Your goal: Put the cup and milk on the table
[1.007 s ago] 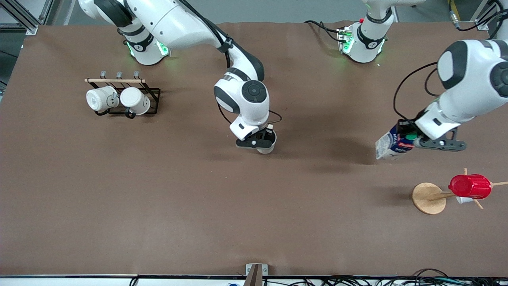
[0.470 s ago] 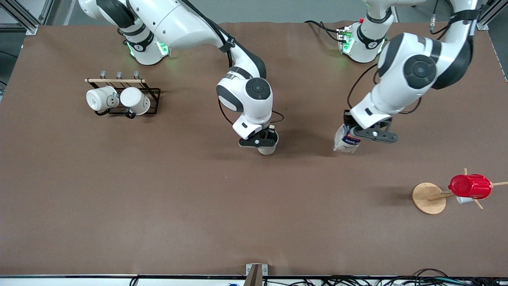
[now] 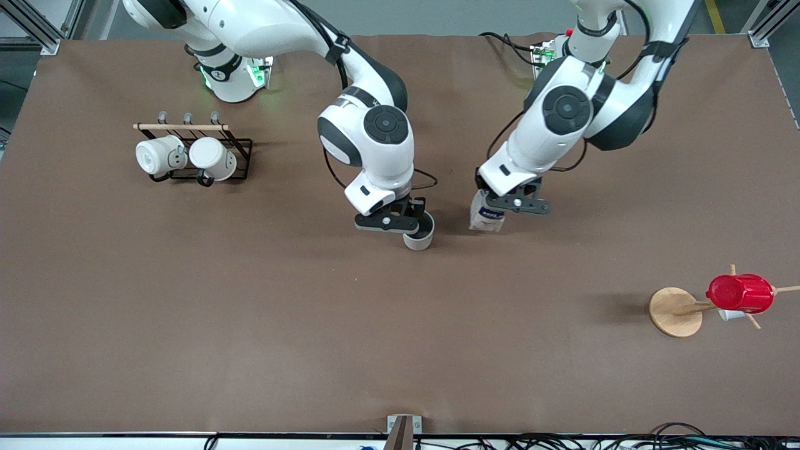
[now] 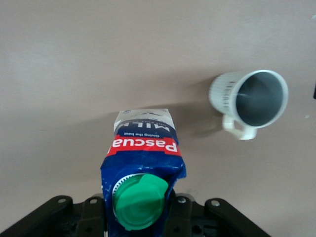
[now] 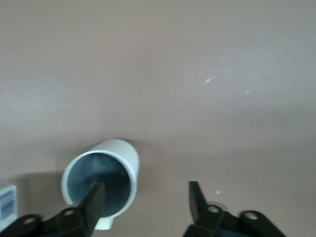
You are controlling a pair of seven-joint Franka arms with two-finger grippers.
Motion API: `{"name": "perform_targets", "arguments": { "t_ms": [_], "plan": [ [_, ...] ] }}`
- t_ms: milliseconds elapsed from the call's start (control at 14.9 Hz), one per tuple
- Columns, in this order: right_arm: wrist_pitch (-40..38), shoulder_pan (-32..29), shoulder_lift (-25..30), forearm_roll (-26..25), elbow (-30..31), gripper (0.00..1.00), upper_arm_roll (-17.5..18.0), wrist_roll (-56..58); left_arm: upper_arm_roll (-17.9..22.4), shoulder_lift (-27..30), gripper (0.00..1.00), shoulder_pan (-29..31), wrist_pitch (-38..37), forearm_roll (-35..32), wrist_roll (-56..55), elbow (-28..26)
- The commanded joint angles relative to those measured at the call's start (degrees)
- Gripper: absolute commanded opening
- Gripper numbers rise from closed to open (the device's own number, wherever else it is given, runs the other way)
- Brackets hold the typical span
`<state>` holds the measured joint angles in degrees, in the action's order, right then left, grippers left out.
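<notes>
The cup (image 3: pixel 420 238), cream with a dark grey inside, stands upright on the brown table (image 3: pixel 250 325) near its middle. My right gripper (image 3: pixel 395 225) is open just above it. In the right wrist view one finger hangs over the cup's mouth (image 5: pixel 118 154), and the gripper (image 5: pixel 146 193) holds nothing. My left gripper (image 3: pixel 509 204) is shut on the milk (image 3: pixel 487 216), a blue and white carton, tilted low over the table beside the cup toward the left arm's end. The left wrist view shows the carton (image 4: pixel 143 148) with its green cap between the fingers (image 4: pixel 140 213), and the cup (image 4: pixel 249 96) nearby.
A black wire rack (image 3: pixel 240 147) with two white mugs lying in it stands toward the right arm's end. A wooden mug tree (image 3: pixel 674 311) with a red ribbed cup (image 3: pixel 740 292) on a peg stands toward the left arm's end, nearer the front camera.
My left arm has carried the milk from the left arm's end in to beside the cup. My right gripper has opened and risen above the cup.
</notes>
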<state>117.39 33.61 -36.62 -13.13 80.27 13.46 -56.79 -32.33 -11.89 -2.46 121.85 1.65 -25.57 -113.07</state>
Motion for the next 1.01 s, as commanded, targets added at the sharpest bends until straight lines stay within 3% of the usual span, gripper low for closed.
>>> {"name": "perform_targets", "arguments": {
  "t_ms": [0,201,403,604,738,940],
  "plan": [
    [-5.39,-5.99,8.81,-0.85,5.50,1.00,1.57,2.81,-1.50,-5.58,0.26,-1.40,0.93,-1.03,-4.04,4.07],
    [-11.99,-18.27,17.96,0.02,7.45,1.00,1.74,13.86,-1.59,-8.05,0.26,-2.28,1.02,-4.54,-7.82,5.92],
    [-12.97,-28.05,23.60,2.05,7.10,1.00,0.96,19.42,-1.59,-10.34,0.26,-2.55,1.02,-4.90,-8.79,8.29],
    [-13.06,-28.78,27.73,3.18,6.83,1.00,-7.72,26.98,-1.59,-13.23,0.26,-3.07,1.02,-8.14,-11.33,11.28],
    [-17.86,-30.00,30.02,8.09,6.66,1.00,-12.38,36.88,-1.94,-14.64,0.27,-3.16,1.02,-10.78,-12.66,12.34],
    [-22.80,-32.55,32.57,10.57,6.31,1.00,-15.65,46.13,-2.56,-15.61,0.27,-3.16,1.02,-12.37,-12.75,13.13]
  ]
}}
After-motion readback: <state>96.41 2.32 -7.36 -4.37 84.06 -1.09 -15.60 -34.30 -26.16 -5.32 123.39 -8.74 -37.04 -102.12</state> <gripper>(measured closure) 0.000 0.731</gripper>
